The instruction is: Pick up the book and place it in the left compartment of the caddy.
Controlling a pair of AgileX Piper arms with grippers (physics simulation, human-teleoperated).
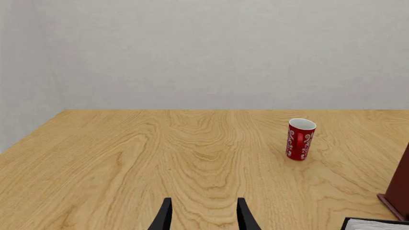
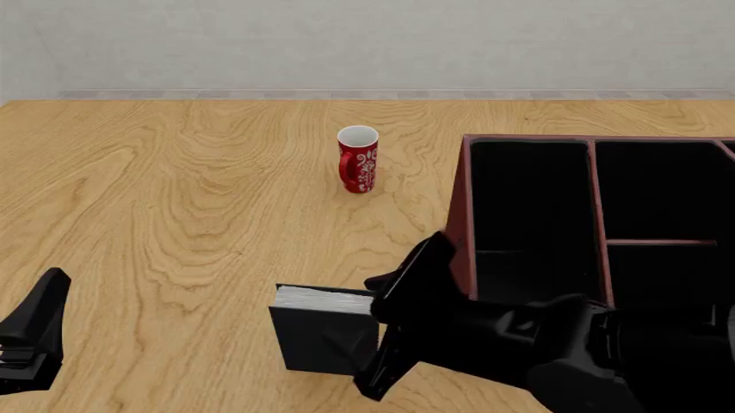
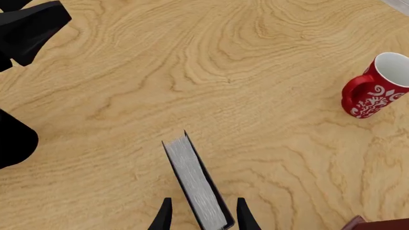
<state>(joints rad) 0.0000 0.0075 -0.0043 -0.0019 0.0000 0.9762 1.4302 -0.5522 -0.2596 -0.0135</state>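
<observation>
Gripping looks to be the step in hand: my right gripper [image 3: 202, 216] straddles the black hardcover book [image 3: 195, 184], whose white page block runs between the two fingertips in the right wrist view. I cannot tell whether the fingers are already pinching the covers or only bracketing them. In the front view the book [image 2: 323, 329] stands on edge near the table's front, just left of the wooden caddy [image 2: 460, 211], with the right arm reaching across it. It has not yet gone into the left compartment [image 2: 531, 202], the long dark section nearest the book. My left gripper [image 1: 203, 218] sits over bare wooden table [image 1: 128, 158], fingers spread and holding nothing. The red mug [image 2: 358, 159] stands farther back, well apart from the book. Next I judge I need a firm clamp, a lift above the caddy wall, then a short move right.
</observation>
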